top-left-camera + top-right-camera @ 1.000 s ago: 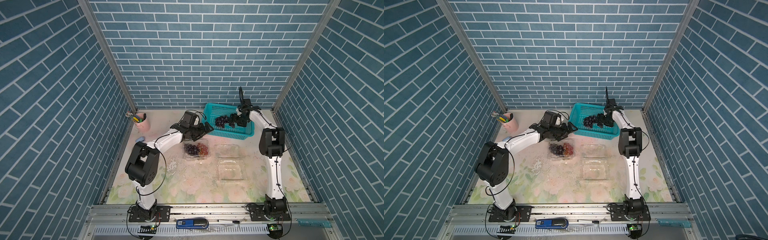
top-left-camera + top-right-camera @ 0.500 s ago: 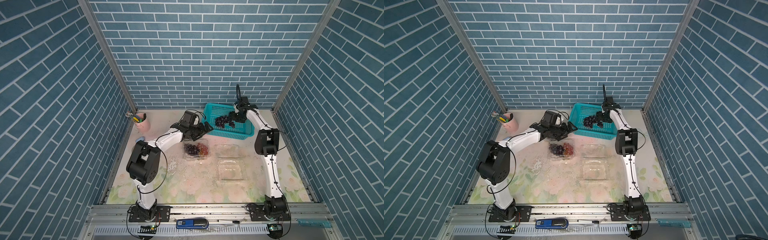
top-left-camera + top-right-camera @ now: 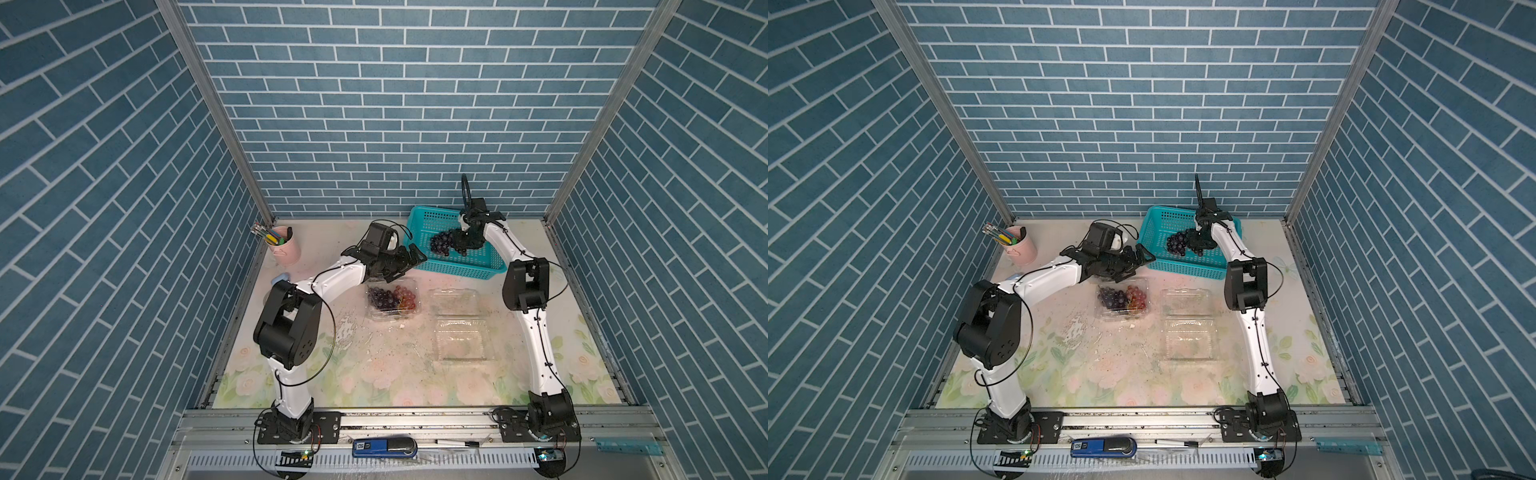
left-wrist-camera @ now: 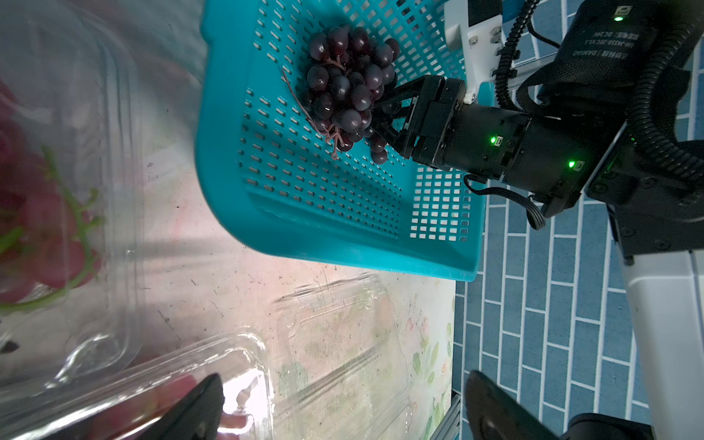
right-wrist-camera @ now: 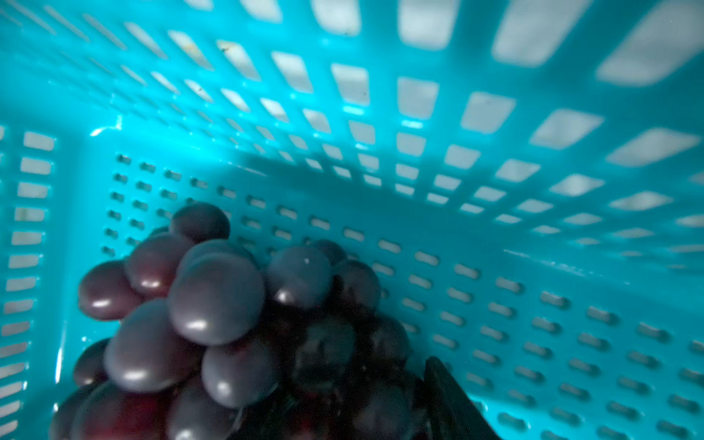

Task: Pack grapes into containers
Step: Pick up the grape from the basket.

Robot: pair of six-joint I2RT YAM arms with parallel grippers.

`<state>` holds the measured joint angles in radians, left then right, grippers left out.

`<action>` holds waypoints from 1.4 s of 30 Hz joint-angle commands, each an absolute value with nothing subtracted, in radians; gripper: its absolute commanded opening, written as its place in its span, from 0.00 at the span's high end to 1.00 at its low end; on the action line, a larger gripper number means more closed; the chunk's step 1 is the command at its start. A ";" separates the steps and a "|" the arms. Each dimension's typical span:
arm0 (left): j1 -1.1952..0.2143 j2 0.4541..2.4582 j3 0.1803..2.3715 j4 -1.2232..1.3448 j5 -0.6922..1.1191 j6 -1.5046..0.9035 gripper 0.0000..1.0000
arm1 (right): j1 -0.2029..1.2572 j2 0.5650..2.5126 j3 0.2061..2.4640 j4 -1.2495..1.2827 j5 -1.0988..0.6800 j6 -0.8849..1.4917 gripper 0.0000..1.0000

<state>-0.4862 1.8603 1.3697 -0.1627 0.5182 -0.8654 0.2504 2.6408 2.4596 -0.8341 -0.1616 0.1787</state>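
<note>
My right fingers [image 4: 409,89] have just narrowed onto the dark bunch [image 4: 344,87] in the basket [image 4: 343,236], so it looks ready to lift to an empty box [image 3: 461,345]; left fingers [image 4: 198,407] wide.

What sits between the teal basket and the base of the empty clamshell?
The clear lid of the same open clamshell lies between the teal basket and the base. This shows in both top views.
</note>
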 commanded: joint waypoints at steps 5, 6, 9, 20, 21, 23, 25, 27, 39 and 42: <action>-0.479 1.861 1.367 -0.158 0.523 -0.871 0.00 | 0.250 2.604 2.402 -0.821 -0.176 0.191 0.78; -0.480 1.861 1.368 -0.157 0.523 -0.872 0.00 | 0.250 2.567 2.368 -0.797 -0.189 0.197 0.80; -0.479 1.859 1.366 -0.155 0.527 -0.874 0.00 | 0.250 2.467 2.280 -0.740 -0.227 0.213 0.81; -0.480 1.817 1.339 -0.151 0.525 -0.878 0.00 | 0.246 2.261 2.157 -0.689 -0.311 0.285 0.83; -0.480 1.815 1.339 -0.153 0.526 -0.877 0.00 | 0.246 2.252 2.154 -0.689 -0.313 0.291 0.83; -0.480 1.812 1.335 -0.153 0.523 -0.876 0.00 | 0.243 2.236 2.154 -0.699 -0.317 0.299 0.83; -0.481 1.810 1.333 -0.150 0.523 -0.877 0.00 | 0.242 2.221 2.157 -0.708 -0.325 0.306 0.83; -0.480 1.807 1.331 -0.147 0.523 -0.878 0.00 | 0.242 2.207 2.162 -0.722 -0.335 0.314 0.83; -0.492 1.767 1.306 -0.128 0.520 -0.890 0.00 | 0.239 2.031 2.135 -0.786 -0.354 0.342 0.83; -0.501 1.748 1.289 -0.120 0.519 -0.895 0.00 | 0.239 1.957 2.073 -0.784 -0.351 0.347 0.83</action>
<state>-0.4919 1.7813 1.3098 -0.1375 0.5205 -0.8906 0.2413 2.0457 2.1071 -0.7692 -0.3313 0.3187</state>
